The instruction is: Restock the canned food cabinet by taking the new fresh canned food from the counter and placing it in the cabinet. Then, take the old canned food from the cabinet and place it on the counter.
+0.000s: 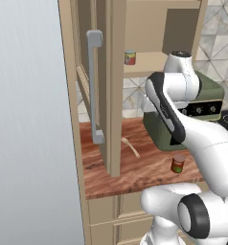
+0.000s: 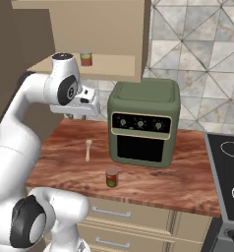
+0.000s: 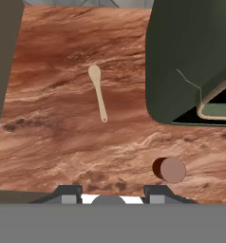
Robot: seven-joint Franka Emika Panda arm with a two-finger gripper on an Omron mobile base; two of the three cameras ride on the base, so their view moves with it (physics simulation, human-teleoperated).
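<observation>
1. Your tool (image 3: 110, 192) hangs high over the bench (image 3: 62, 142), open, holding nothing.
2. The new fresh canned food (image 2: 111, 177) stands near the bench's front edge, before the green oven (image 2: 144, 123); from the hand camera it sits off toward one finger, not between them.
3. A wooden spoon (image 3: 98, 92) lies apart from it.
4. The old canned food (image 1: 130, 57) is on the shelf of the cabinet (image 1: 113, 95), door open.
5. Risk: descend clenched or off-centre and you'll tip the can off the edge.

Wood-grain counter (image 2: 153, 182), matt green oven (image 2: 144, 125), pale wooden spoon (image 2: 88, 149).
</observation>
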